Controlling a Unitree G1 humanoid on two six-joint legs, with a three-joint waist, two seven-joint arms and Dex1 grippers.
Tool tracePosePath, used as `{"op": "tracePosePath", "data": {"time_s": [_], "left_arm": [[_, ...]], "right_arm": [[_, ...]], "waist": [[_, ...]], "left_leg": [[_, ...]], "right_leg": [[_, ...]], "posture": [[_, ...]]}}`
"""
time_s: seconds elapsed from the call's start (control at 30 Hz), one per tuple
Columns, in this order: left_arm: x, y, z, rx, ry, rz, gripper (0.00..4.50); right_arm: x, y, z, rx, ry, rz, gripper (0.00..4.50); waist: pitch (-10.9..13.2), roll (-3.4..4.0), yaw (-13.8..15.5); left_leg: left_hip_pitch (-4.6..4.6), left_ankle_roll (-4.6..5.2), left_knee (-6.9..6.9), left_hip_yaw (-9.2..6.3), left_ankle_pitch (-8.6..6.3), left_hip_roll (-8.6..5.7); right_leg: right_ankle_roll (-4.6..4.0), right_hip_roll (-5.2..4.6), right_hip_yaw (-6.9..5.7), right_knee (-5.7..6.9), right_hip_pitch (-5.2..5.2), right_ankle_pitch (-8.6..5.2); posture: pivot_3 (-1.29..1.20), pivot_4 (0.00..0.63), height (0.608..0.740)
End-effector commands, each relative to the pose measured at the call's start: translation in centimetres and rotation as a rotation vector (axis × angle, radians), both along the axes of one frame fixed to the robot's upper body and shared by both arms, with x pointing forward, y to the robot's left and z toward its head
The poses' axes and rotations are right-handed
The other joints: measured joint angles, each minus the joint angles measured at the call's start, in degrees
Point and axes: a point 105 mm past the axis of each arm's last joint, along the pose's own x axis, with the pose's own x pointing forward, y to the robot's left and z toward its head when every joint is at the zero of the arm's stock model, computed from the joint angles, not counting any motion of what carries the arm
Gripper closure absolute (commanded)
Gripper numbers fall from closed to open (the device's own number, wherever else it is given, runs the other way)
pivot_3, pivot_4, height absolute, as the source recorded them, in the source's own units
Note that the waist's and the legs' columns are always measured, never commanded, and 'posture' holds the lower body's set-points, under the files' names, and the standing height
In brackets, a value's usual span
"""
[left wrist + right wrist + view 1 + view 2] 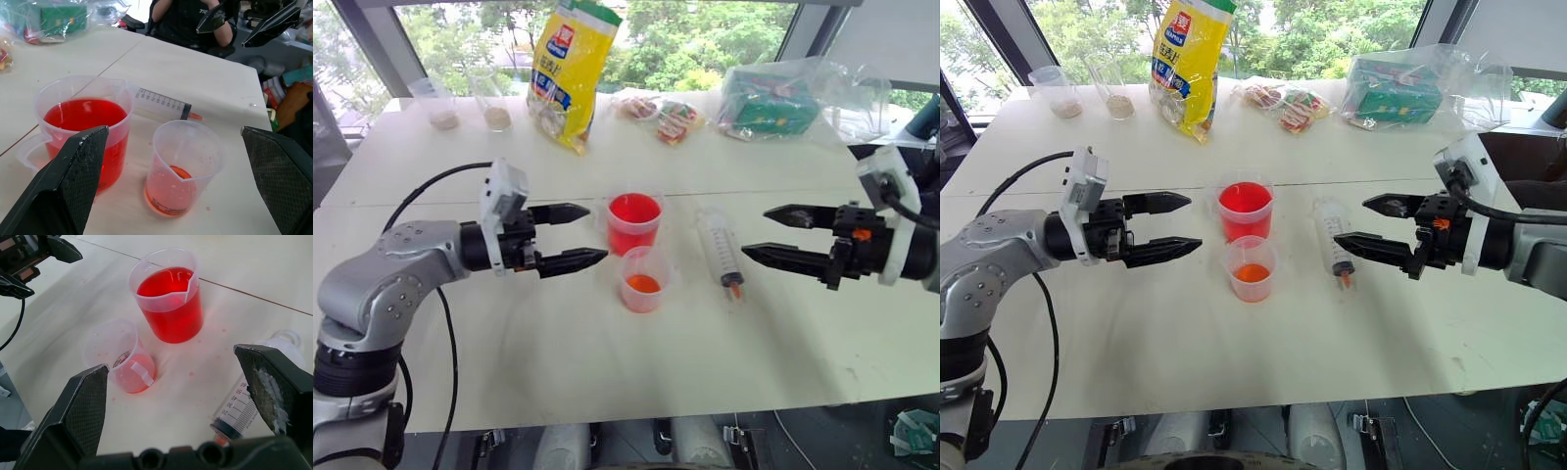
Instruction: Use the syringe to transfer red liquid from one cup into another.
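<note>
On table (509, 333), syringe (721, 251) lies flat at 3 o'clock of tall cup (633, 222), short cup (642, 279) at 6. Both end effectors, left (570, 236) and right (771, 235), released, holding nothing. Syringe likely light, rigid, slick, prone to roll: grip mid-barrel. Cups thin, spill-prone.

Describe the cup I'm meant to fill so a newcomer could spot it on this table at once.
Start at the white table and find the two clear cups near its middle, between the arms. The taller cup is full of red liquid; just in front of it, nearer the robot, stands the shorter cup. It has a flared rim and only a shallow orange-red layer at the bottom.
</note>
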Motion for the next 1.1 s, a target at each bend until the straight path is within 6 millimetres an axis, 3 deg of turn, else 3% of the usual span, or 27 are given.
{"op": "tracePosePath", "data": {"time_s": [0.03, 0.47, 0.7, 0.9, 1.1], "left_arm": [[-0.2, -0.2, 0.7, -0.001, -0.036, -0.026, 0.00], [0.1, -0.5, 1.0, 0.001, -0.048, -0.055, 0.00], [0.9, -0.8, 0.9, 0.018, -0.054, -0.059, 0.00], [1.3, -0.9, 1.1, 0.016, -0.066, -0.074, 0.00], [1.6, -1.4, 1.1, -0.004, -0.093, -0.071, 0.00]], "right_arm": [[-0.6, 0.1, 1.1, -0.005, -0.052, -0.007, 0.03], [0.2, -0.7, -0.6, -0.045, -0.013, -0.120, 0.03], [3.7, -1.8, -2.6, -0.101, 0.134, -0.273, 0.03], [6.4, -0.7, -3.7, -0.163, 0.227, -0.322, 0.03], [9.1, 0.1, -6.1, -0.244, 0.309, -0.353, 0.03]], "waist": [[0.0, 0.00, 0.0], [0.0, 0.00, 0.1], [0.0, 0.00, -0.3], [0.0, 0.00, -0.3], [0.0, -0.01, -0.1]], "left_leg": [[0.00, 0.00, 0.00, 0.00, 0.00, 0.00], [0.00, 0.00, 0.01, 0.00, 0.00, -0.01], [0.05, -0.02, 0.04, 0.06, 0.01, -0.01], [0.02, -0.01, 0.01, 0.04, 0.01, 0.02], [-0.03, 0.00, 0.02, 0.05, 0.01, -0.02]], "right_leg": [[0.00, 0.00, 0.00, 0.00, 0.00, 0.00], [-0.01, 0.00, 0.01, 0.00, 0.01, 0.00], [-0.04, 0.01, 0.08, 0.02, 0.01, 0.01], [-0.04, 0.06, 0.08, 0.07, -0.06, 0.01], [0.01, 0.02, 0.07, 0.02, -0.06, 0.04]], "posture": [[0.00, 0.150, 0.740], [0.00, 0.150, 0.740], [0.00, 0.150, 0.740], [0.00, 0.150, 0.740], [0.00, 0.150, 0.740]]}}
